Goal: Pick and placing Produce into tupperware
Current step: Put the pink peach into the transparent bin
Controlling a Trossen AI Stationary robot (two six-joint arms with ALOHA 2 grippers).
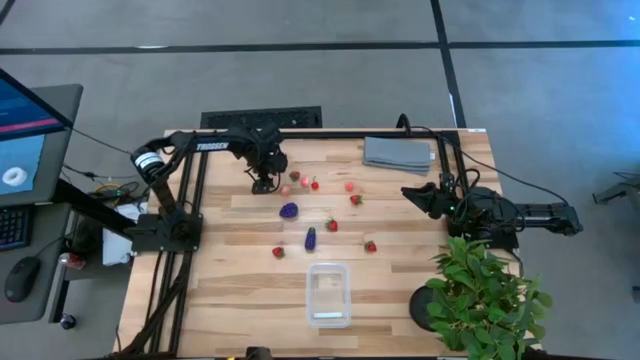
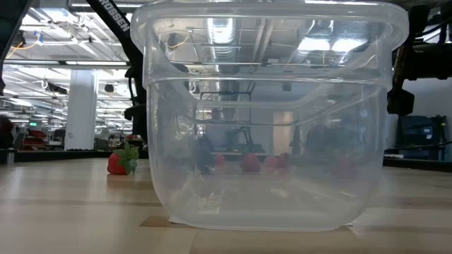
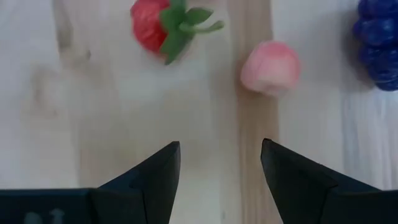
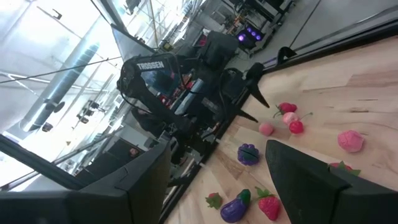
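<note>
So the left end effector is hanging low over the far-left part of the table, right next to a little cluster of produce. From its wrist cam the two fingers are spread apart with nothing but bare wood between them, so it has no hold on anything. Just past the fingertips there's a red strawberry with its green leaves, a pink peach-looking piece beside it, and the dark purple roundish piece off at the edge.

The right end effector is parked over the right side of the table, near the folded grey cloth, pointing toward the middle. Its fingers are wide apart and it's carrying nothing.

Produce is scattered across the middle of the table: the purple roundish one, the elongated purple one, and several red strawberries around them, all well apart from each other. The tupperware sits at the near edge of the table, clear of all the fruit, and nothing seems to be in it in the low view. The leafy potted plant is at the near-right corner.
</note>
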